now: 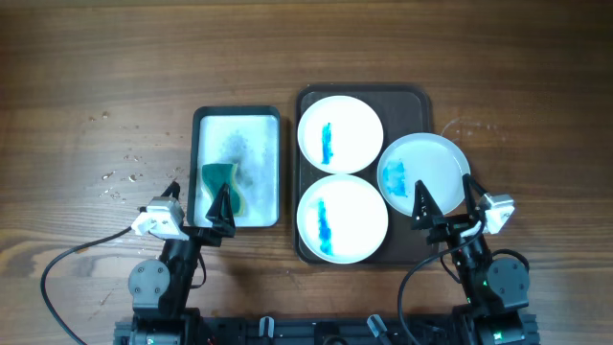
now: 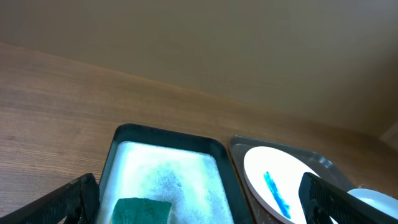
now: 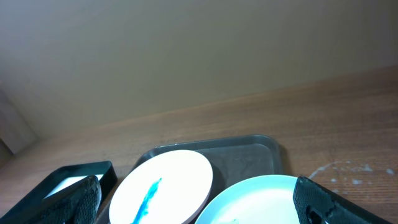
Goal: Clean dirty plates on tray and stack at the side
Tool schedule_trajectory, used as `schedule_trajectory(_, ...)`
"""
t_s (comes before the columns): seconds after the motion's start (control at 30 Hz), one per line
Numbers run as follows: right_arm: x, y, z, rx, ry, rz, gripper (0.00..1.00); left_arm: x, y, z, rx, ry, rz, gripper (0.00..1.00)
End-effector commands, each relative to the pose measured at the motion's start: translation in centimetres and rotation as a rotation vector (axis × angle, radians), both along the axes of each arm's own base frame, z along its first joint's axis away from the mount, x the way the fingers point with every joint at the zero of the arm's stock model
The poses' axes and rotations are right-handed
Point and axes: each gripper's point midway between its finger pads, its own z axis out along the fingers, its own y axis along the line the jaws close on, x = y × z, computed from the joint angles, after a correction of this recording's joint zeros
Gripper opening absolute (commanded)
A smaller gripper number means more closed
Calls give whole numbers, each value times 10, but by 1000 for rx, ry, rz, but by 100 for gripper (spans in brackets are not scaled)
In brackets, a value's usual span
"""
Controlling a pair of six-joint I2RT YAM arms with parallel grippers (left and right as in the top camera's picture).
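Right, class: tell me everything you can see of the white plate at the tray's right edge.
This round white shallow plate looks smooth and glossy, with a slightly raised rim. A blue smear marks its left part; the rest is plain. It lies across the right rim of the dark brown rectangular tray, partly over the wood-grain tabletop. Its left edge nears two other white plates. The right gripper's open fingers frame its near edge, seemingly not touching.

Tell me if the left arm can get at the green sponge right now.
Probably yes: the open left end effector hangs well above the green sponge, which lies uncovered in the dark-rimmed white basin.
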Motion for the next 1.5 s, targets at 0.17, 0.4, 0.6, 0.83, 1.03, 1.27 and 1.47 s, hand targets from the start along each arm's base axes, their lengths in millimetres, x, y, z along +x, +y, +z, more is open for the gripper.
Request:
schedule_trajectory(0.17, 1, -4, 1, -9, -7, -19, 99, -1, -3, -1, 19, -4, -18, 100)
schedule_trajectory(0.4, 1, -4, 1, -9, -7, -19, 100, -1, -3, -1, 19, -4, -18, 100)
schedule_trajectory(0.6, 1, -4, 1, -8, -6, -19, 100, -1, -3, -1, 19, -4, -18, 100)
schedule_trajectory(0.83, 1, -4, 1, -3, -6, -19, 100, -1, -3, -1, 19, -6, -18, 100)
schedule_trajectory(1.03, 1, -4, 1, 12, -2, -19, 100, -1, -7, -1, 16, -7, -42, 100)
schedule_trajectory(1.27, 1, -4, -1, 1, 5, -19, 100, -4, -17, 1, 13, -12, -101, 100)
schedule_trajectory(1.47, 4, -2, -15, -10, 64, -12, 100, -4, -19, 2, 12, -15, -112, 100)
